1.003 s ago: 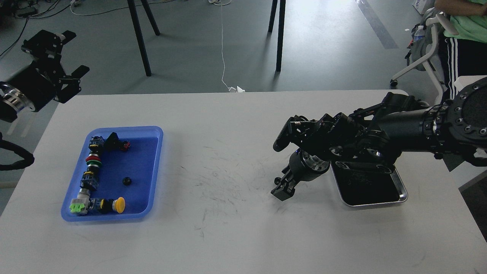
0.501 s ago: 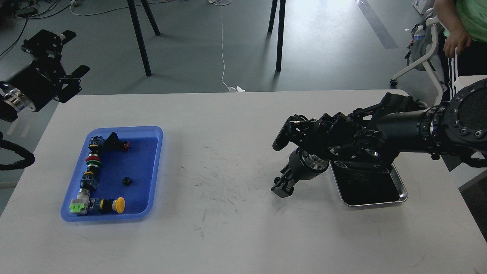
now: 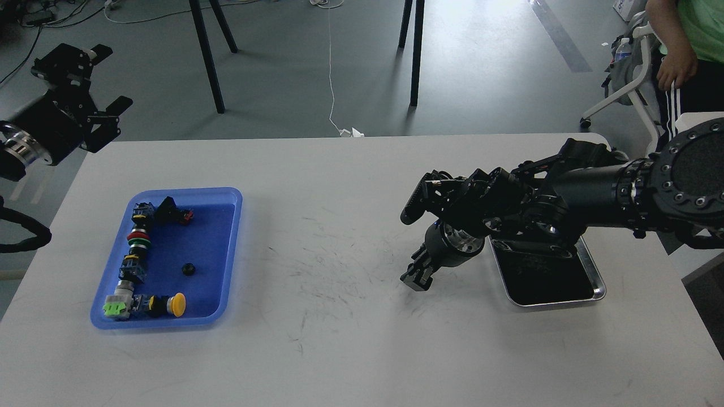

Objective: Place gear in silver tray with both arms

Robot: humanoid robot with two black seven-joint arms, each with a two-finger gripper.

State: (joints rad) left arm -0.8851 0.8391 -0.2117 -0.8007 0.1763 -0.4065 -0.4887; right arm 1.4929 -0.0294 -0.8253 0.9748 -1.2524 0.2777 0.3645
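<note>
Since a second ago the right arm has crept a little toward the desk's left side, its gripper (image 3: pixel 417 277) sliding further off from the shallow shiny silver metal tray (image 3: pixel 594 291) and sinking slightly; nothing else on the desk has shifted.

Nearest the front edge of the white desk (image 3: pixel 339 350), on the left, sits the blue plastic tray (image 3: pixel 232 249), holding a row of coloured push-button switches (image 3: pixel 136 260) along its left wall and a small black round part (image 3: pixel 188 269) lying alone on its floor. That part looks to be the gear, though it is too small to be sure. Toward the right edge lies the silver tray, its dark bottom bare where it shows; the right arm's bulk covers its far half.

The right gripper hangs low over the desk just left of the silver tray, seen dark and end-on, so I cannot tell whether its fingers are together or apart, nor whether they carry anything. Farthest off, beyond the far left corner, the left gripper (image 3: pixel 104 93) is held high over the floor with its fingers spread wide and nothing in them.

Judging by this, the gear is not yet picked. The left arm is the nearer one: it should drop straight over the black part, keep clear of the switches, close gently, then pass it across mid-desk.
</note>
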